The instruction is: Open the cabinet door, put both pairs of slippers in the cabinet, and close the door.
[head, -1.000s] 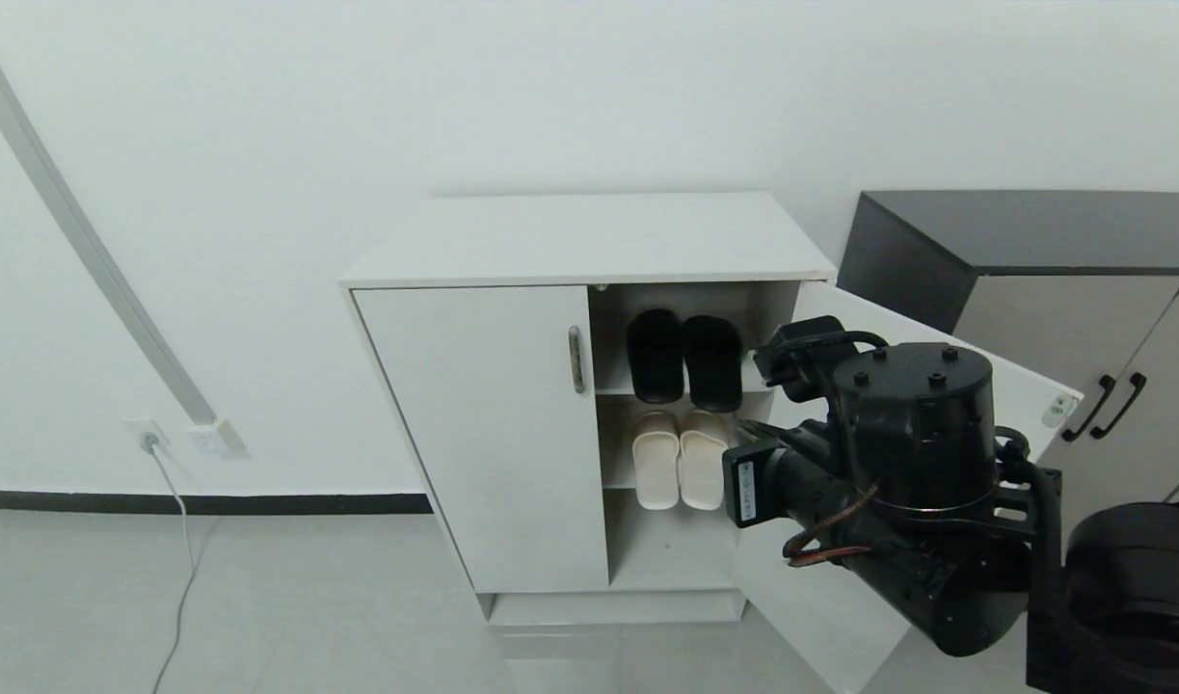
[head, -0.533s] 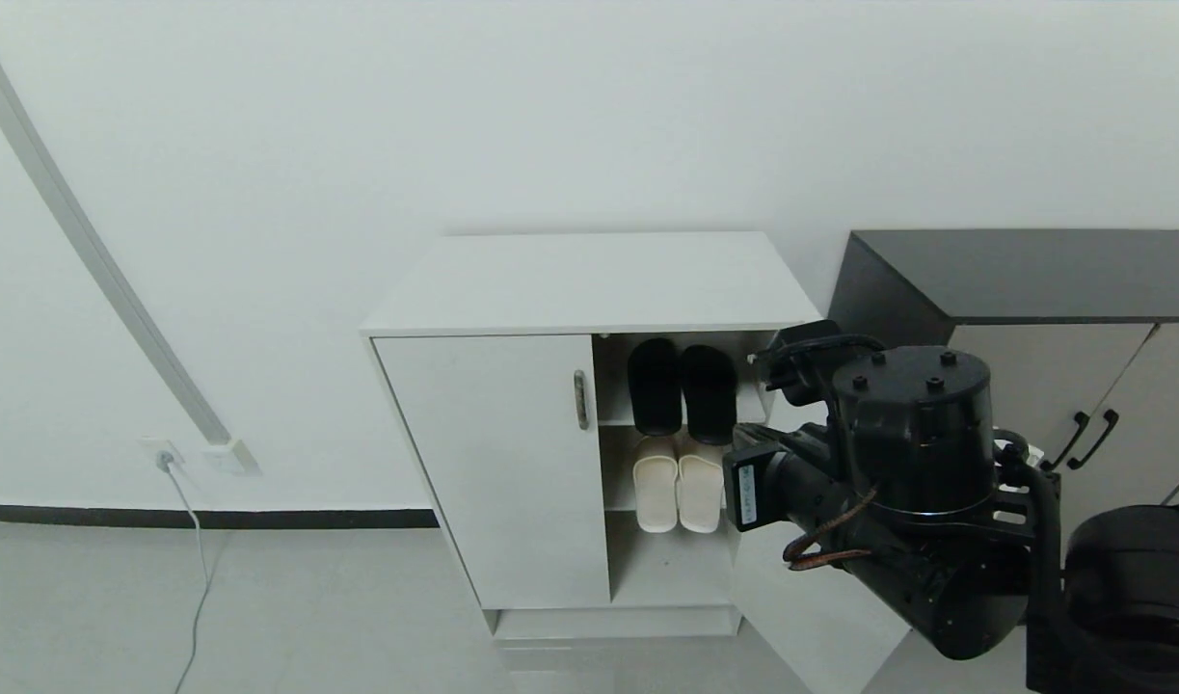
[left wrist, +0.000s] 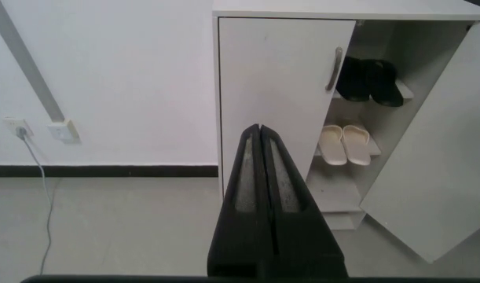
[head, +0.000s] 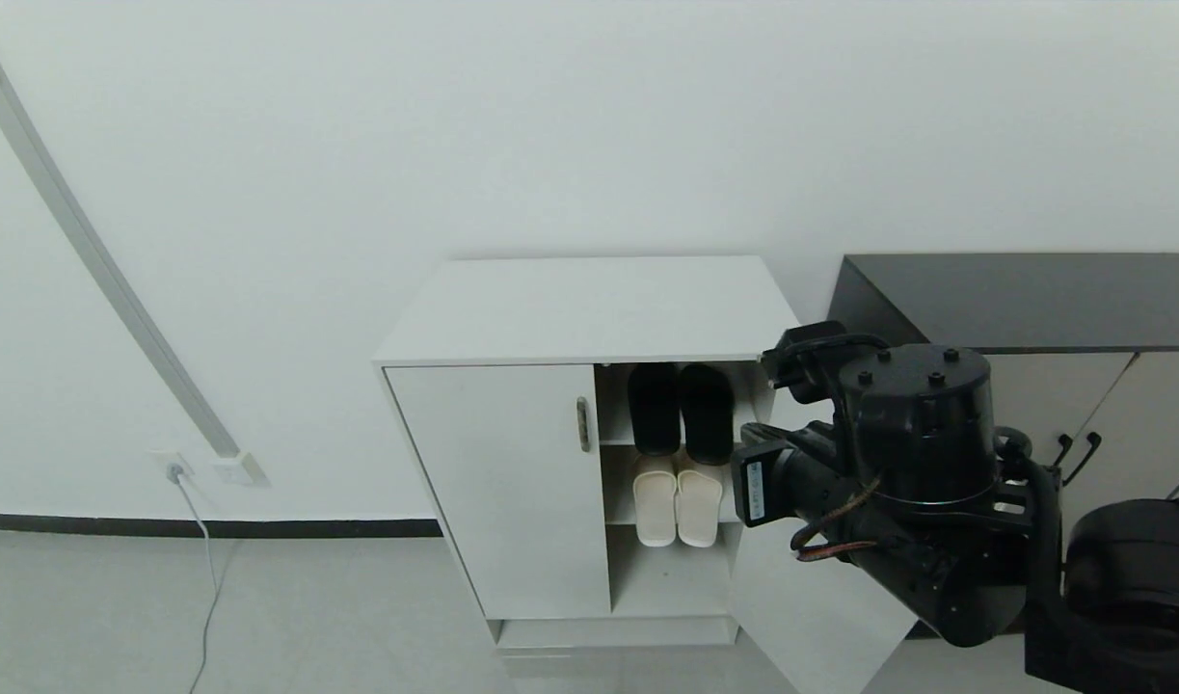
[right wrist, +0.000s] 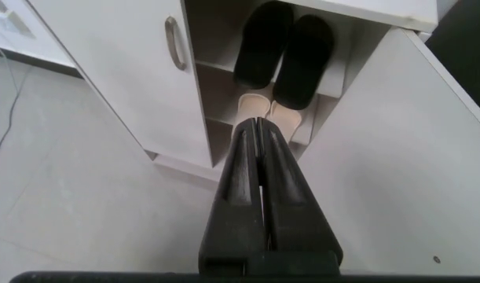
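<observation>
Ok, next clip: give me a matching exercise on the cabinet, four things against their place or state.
Things:
1. black slippers
2. white slippers
3. left door
4. right door

Place or state:
A. swung open
B. on the upper shelf
C. shut
D. on the shelf just under the upper one

Pairs: 1-B, 2-D, 3-C, 4-A

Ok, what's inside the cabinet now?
In the cabinet, black slippers sit on the upper shelf, white slippers on the shelf below. The closed left door covers the other half, so nothing behind it shows.
</observation>
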